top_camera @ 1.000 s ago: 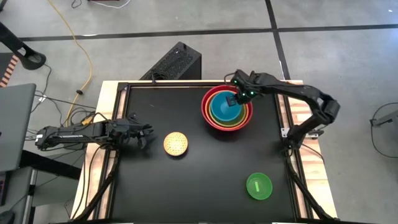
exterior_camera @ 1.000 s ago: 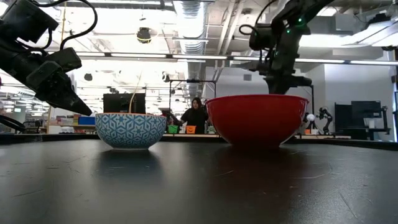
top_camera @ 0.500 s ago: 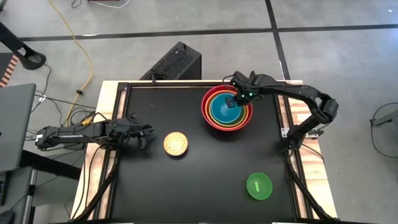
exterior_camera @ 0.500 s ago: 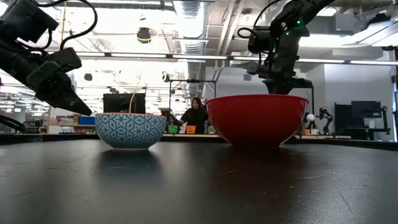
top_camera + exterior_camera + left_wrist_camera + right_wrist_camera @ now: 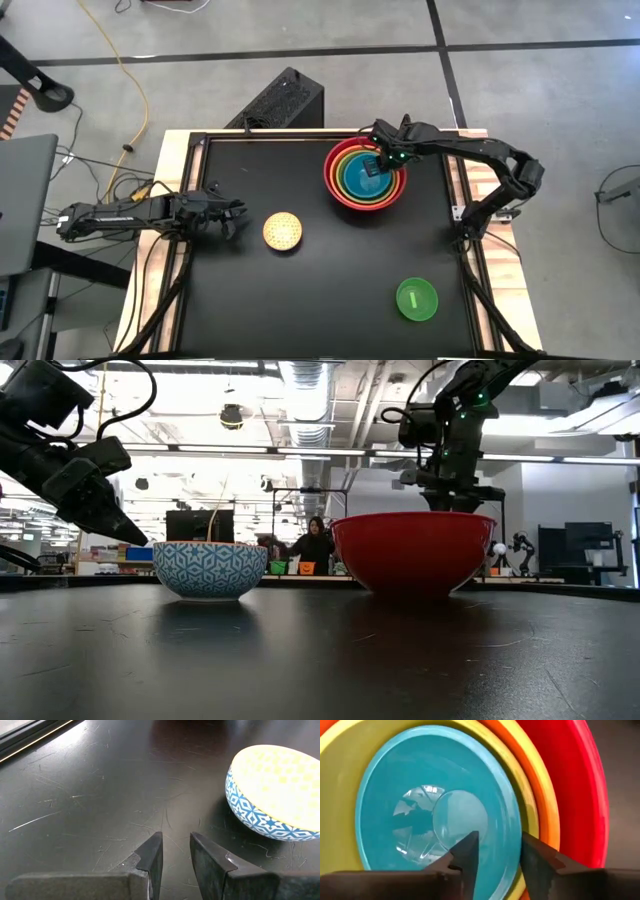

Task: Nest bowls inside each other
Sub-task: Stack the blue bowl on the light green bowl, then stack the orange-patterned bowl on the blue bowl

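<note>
At the table's left edge the left gripper [image 5: 232, 216] waits low over the black table [image 5: 320, 290], its two fingers [image 5: 152, 855] a narrow gap apart with nothing between them. It points toward the speckled yellow bowl [image 5: 283, 231], which sits upright just beside it, blue-patterned on the outside and pale yellow within; I judge the arm is parked there because that bowl is a likely next pick for this side. Further right, near the table's far edge, stands the nested stack: the red bowl [image 5: 334, 183] outermost, then the orange bowl [image 5: 544, 810], the lime green bowl [image 5: 340, 795] and the blue bowl [image 5: 385, 780] innermost, each seated concentrically so the rims step down toward the centre. The right gripper [image 5: 373, 166] hangs directly over the blue bowl's far side, jaws parted and clamped on nothing, straddling the blue rim without visibly pinching it, which reads as a release just inside the stack. Toward the near right corner, well apart from everything else, the bright green bowl [image 5: 417, 299] lies alone. Four of six bowls appear nested, so the two small ones remain to go in, the speckled one probably first.
</note>
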`<move>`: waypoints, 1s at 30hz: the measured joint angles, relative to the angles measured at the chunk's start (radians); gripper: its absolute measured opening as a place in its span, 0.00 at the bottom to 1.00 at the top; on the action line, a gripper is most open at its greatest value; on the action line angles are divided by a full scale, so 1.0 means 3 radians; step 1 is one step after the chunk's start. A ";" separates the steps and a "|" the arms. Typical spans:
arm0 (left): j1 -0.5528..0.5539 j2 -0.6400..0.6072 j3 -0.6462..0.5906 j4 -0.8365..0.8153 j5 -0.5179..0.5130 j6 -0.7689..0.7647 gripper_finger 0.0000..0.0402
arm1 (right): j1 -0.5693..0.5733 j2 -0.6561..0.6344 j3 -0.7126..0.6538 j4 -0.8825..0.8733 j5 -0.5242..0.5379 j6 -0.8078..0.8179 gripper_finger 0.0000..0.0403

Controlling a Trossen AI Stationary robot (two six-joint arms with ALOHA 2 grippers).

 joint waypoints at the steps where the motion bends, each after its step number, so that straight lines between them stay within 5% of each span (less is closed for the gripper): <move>1: 0.0000 0.0000 0.0000 -0.0001 0.0000 0.0000 0.22 | 0.0000 0.0000 0.0011 -0.0027 0.0000 -0.0001 0.40; 9: 0.0000 0.0000 0.0000 -0.0001 0.0000 0.0000 0.22 | 0.0001 -0.0002 0.0339 -0.0390 -0.0001 -0.0020 0.53; 17: 0.0000 0.0000 0.0000 0.0000 0.0000 0.0000 0.22 | 0.0171 -0.0004 0.0605 -0.0610 -0.0016 -0.0008 0.54; 30: -0.0001 0.0000 0.0000 -0.0001 0.0000 0.0000 0.22 | 0.1224 -0.0003 0.0627 -0.0780 -0.0578 0.0545 0.53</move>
